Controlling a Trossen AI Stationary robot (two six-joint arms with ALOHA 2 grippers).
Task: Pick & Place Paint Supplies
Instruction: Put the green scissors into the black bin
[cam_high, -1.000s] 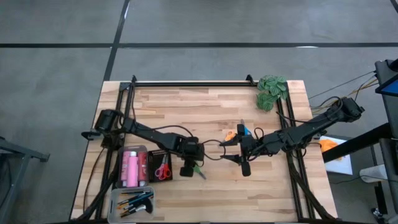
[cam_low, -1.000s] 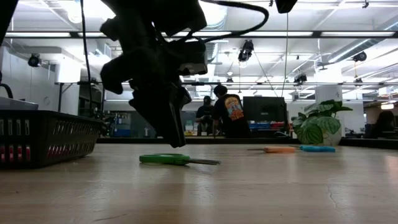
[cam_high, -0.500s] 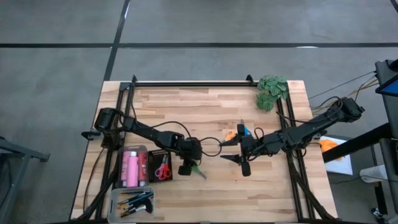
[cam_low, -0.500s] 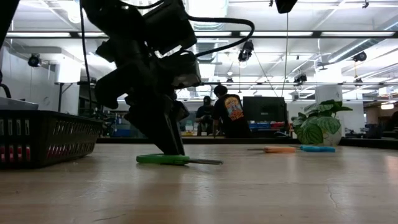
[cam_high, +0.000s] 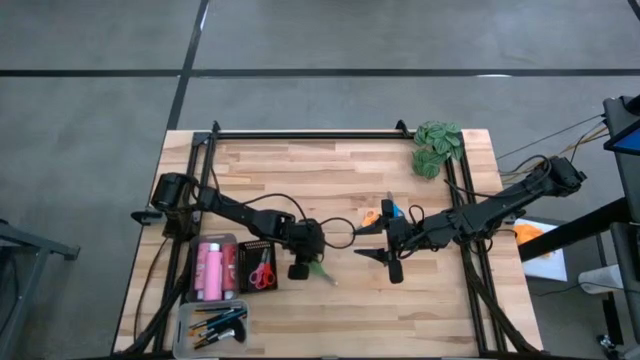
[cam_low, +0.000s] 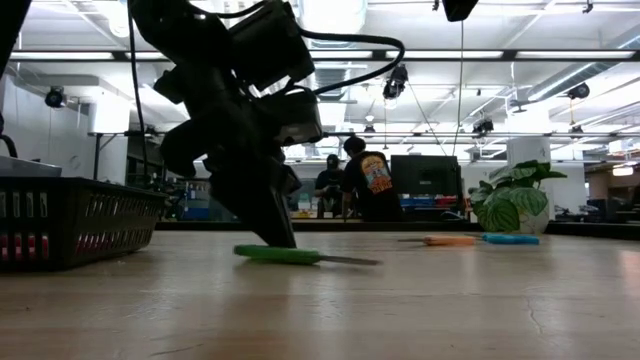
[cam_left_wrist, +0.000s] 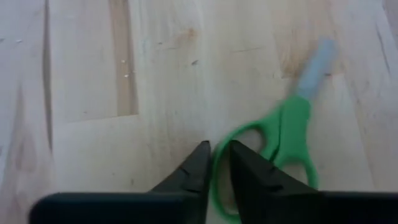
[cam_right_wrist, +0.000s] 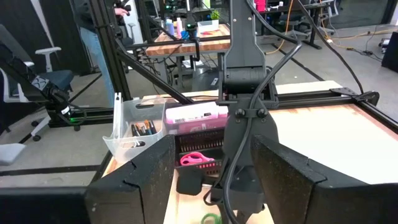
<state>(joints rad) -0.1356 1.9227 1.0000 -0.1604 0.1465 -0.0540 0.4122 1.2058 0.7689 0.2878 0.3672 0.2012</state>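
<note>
Green-handled scissors (cam_high: 322, 270) lie flat on the wooden table near its middle, blades (cam_low: 350, 260) pointing away from the left arm. My left gripper (cam_left_wrist: 219, 155) has come down on their handle, its fingers almost together around one loop's rim. My right gripper (cam_high: 383, 250) hangs open and empty above the table, right of the middle. Orange scissors (cam_high: 371, 217) and blue scissors (cam_high: 390, 208) lie just beyond it. A black basket (cam_high: 252, 252) holds pink-red scissors (cam_high: 261, 273), and a bin beside it holds pink bottles. My left gripper pinches the rim of one handle loop (cam_left_wrist: 216, 177) of the green scissors, one finger (cam_left_wrist: 249, 174) inside the loop and the other (cam_left_wrist: 198, 167) outside. The fingers slant steeply down from the table's left side. The scissors lie on the table.
A clear tray (cam_high: 190, 322) with brushes stands at the near left corner, in front of the basket. A green leafy clump (cam_high: 437, 147) sits at the far right corner. Black frame rails run along the left, right and far edges. Bare wood lies near the front edge.
My left gripper has sunk from just above the green scissors onto their handle. The scissors have slid a little along the table, away from the basket.
</note>
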